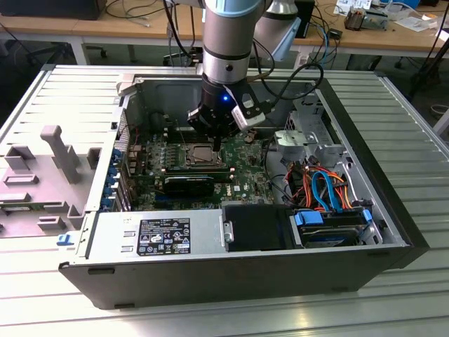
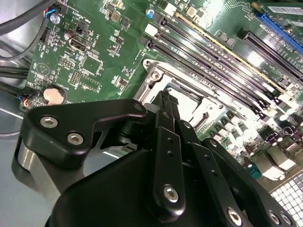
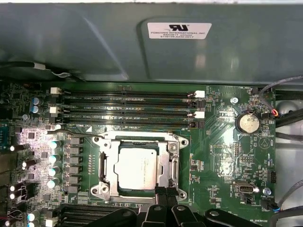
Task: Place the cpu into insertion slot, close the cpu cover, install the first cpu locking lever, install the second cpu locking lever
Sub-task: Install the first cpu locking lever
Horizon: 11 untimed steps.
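Black gripper (image 3: 166, 195) nearest in first wrist view, fingers pressed together, nothing between them, tips at edge of socket (image 3: 101, 163). Grey chip (image 3: 137, 169) seated in socket, silvery cover (image 3: 169, 166) lying flat around it. Beyond: memory slots (image 3: 128, 109), coin battery (image 3: 248, 123), grey case wall (image 3: 94, 42).

An open computer case (image 1: 393, 232) lies on a ribbed metal surface (image 1: 63, 91). Inside it sit a green motherboard (image 1: 245, 165), a grey power supply (image 1: 151, 235) and orange and blue cables (image 1: 326, 189). The first wrist view shows four memory slots (image 3: 128, 109) and a coin cell battery (image 3: 247, 123).
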### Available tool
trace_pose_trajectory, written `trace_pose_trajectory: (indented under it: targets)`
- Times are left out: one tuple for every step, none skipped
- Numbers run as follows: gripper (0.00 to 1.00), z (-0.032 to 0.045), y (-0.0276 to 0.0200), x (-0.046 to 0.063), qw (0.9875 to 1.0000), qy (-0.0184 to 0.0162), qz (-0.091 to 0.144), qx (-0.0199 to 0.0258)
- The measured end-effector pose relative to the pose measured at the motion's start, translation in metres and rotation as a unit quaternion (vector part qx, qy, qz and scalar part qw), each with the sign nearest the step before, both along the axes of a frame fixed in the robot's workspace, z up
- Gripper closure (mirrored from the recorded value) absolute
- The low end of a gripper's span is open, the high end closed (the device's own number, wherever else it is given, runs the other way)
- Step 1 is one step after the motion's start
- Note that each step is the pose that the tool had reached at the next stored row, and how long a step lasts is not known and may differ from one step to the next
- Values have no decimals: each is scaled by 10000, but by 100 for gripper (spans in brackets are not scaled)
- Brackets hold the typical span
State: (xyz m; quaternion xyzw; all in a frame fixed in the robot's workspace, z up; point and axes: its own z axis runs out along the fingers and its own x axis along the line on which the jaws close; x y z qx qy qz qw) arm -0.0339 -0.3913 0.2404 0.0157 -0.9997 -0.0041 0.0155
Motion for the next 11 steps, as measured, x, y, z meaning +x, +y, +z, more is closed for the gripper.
trace_pose_trajectory:
  targets:
    - [89, 0, 0, 0, 10000, 0, 0, 0]
    - [89, 2, 0, 0, 10000, 0, 0, 0]
    - [89, 6, 0, 0, 10000, 0, 0, 0]
    - [89, 10, 0, 0, 10000, 1, 0, -1]
    - [89, 16, 0, -1, 10000, 1, 0, 0]
    - [89, 21, 0, 0, 10000, 0, 0, 0]
    - [89, 27, 0, 0, 10000, 0, 0, 1]
    - [89, 35, 0, -1, 10000, 0, 0, 1]
    - [89, 37, 0, 0, 10000, 0, 0, 3]
    - [89, 38, 0, 0, 10000, -1, 0, 4]
    - [89, 40, 0, -1, 10000, 0, 0, 4]
